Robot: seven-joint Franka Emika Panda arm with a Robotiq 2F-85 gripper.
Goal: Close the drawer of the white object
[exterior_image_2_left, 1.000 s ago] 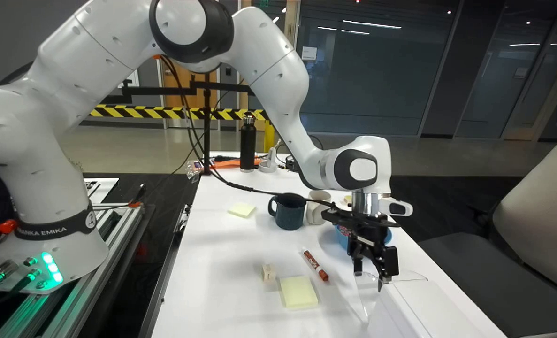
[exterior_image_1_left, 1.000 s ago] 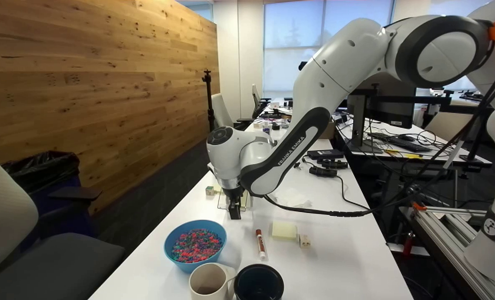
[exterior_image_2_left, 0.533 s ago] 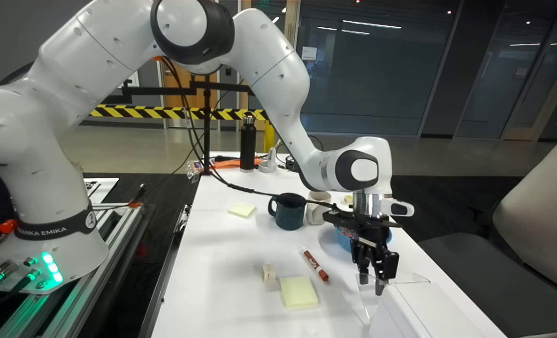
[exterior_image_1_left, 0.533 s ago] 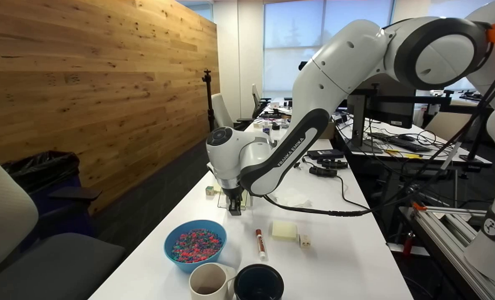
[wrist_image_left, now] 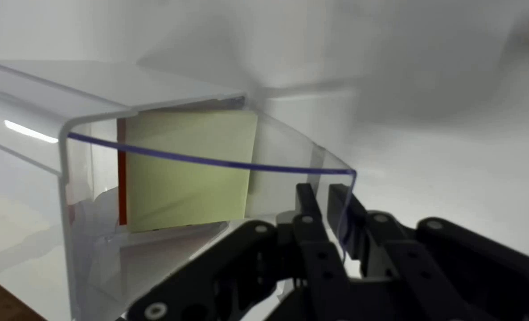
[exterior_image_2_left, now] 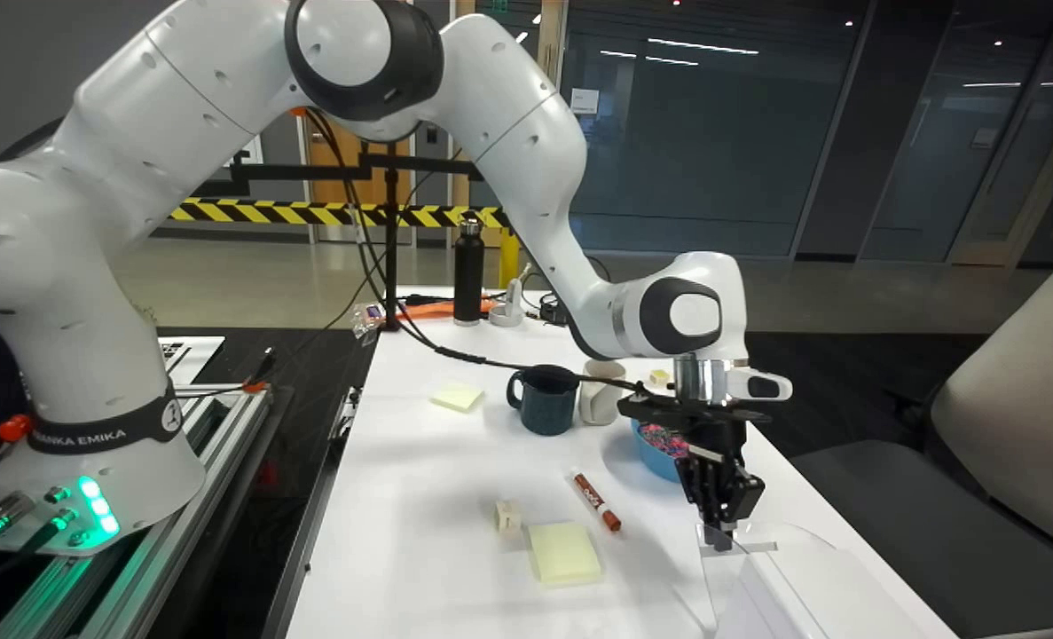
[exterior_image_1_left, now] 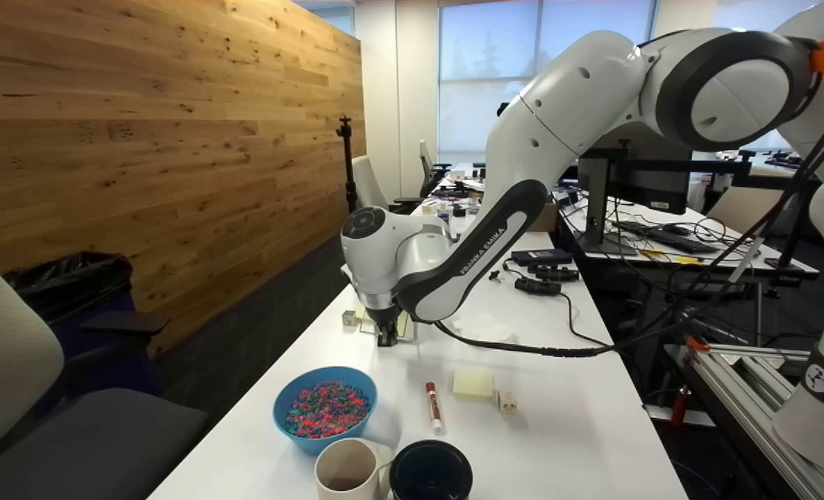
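Clear plastic at the drawer (wrist_image_left: pixel 286 169), juts open from the white box (exterior_image_2_left: pixel 832 586). At the gripper (wrist_image_left: pixel 322 192), straddles the drawer's end wall with a slim gap between jaws; unclear whether pinching.

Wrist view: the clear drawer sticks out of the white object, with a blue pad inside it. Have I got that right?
Not quite: the pad is pale yellow, not blue, as the wrist view shows. The clear drawer does stick out of the white object, with that pad inside.

"FRANKA EMIKA" on dark arm strip (exterior_image_1_left: pixel 489 238); "ANKA EMIKA" readable on dark base band (exterior_image_2_left: pixel 105 434); marker (exterior_image_2_left: pixel 596 502) lettering too small.
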